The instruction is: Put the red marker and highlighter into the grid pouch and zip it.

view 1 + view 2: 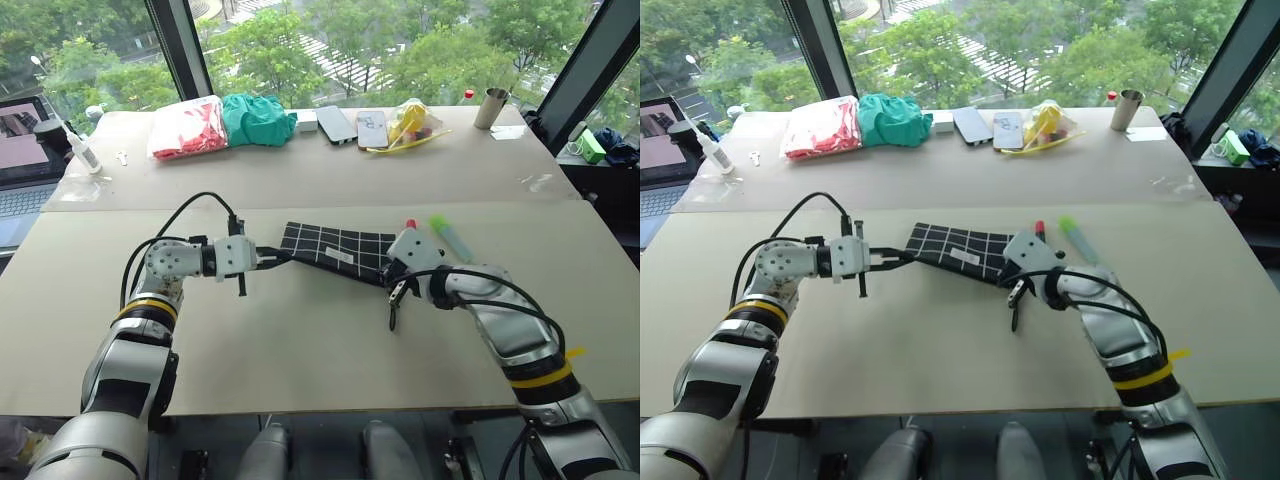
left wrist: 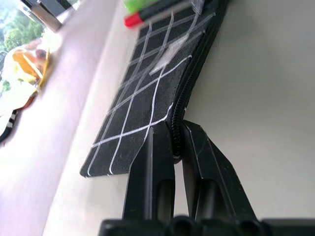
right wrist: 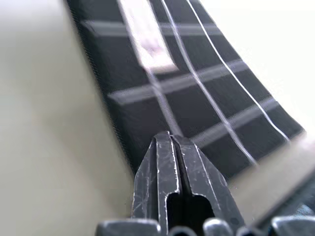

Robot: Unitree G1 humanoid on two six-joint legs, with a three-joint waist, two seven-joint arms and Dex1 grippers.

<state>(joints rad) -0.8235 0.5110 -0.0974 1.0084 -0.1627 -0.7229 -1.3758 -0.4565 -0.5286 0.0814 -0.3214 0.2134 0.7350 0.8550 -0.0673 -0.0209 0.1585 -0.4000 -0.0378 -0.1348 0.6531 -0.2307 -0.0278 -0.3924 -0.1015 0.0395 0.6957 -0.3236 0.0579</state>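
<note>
Pouch: we see the flat black fabric grid pouch with white lines [image 1: 335, 250] stretched between both grippers, mid-table, nearer the far edge.
Left gripper [image 2: 176, 147]: we find its black fingers pinched tight on the pouch's zipper-edge corner.
Right gripper [image 3: 171, 142]: fingers pressed together at the pouch's opposite end; we cannot tell if fabric is caught.
Pens: the short red marker [image 1: 410, 223] and stubby light green highlighter [image 1: 447, 236] lie on the table just beyond the right gripper.
</note>
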